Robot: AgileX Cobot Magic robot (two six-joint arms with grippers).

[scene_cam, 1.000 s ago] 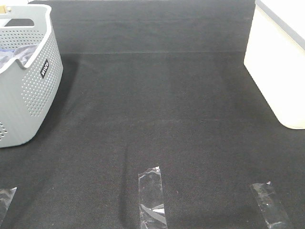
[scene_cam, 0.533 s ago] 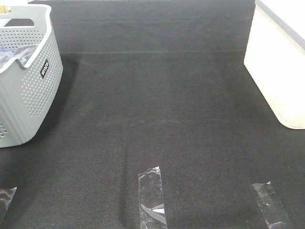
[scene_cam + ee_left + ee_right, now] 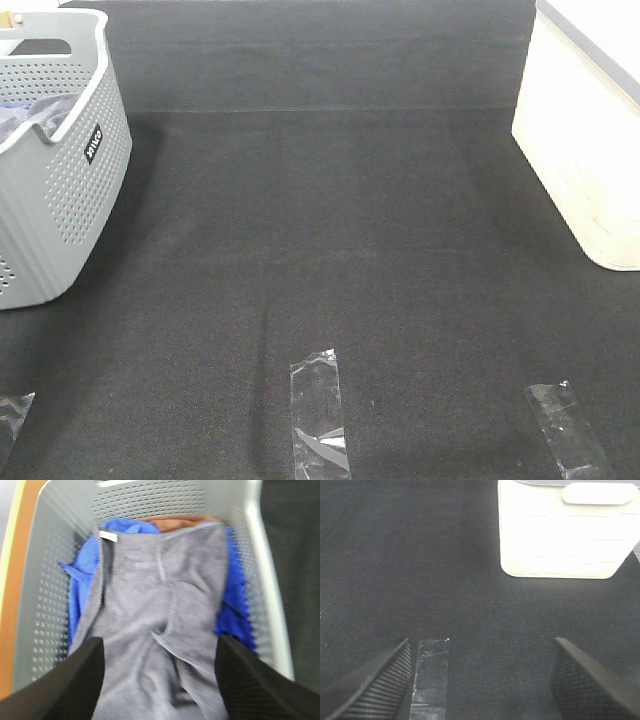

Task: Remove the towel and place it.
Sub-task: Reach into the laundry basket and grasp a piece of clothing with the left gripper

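The slate grey-purple towel (image 3: 160, 625) lies crumpled on top in the grey perforated basket (image 3: 252, 570), over a royal-blue cloth (image 3: 235, 605). A small part of the towel shows over the basket rim in the exterior view (image 3: 20, 118). My left gripper (image 3: 160, 680) is open, its fingers wide apart above the towel, not touching it. My right gripper (image 3: 480, 680) is open and empty above the black mat near a strip of tape (image 3: 430, 675). Neither gripper shows in the exterior view.
The basket (image 3: 70, 190) stands at the left edge of the black mat (image 3: 330, 230). A cream-white bin (image 3: 585, 140) stands at the right. Clear tape strips (image 3: 318, 410) lie along the front. A brown cloth (image 3: 170, 522) peeks out at the basket's far end.
The basket has not shifted in the exterior view. Nothing there has visibly changed.
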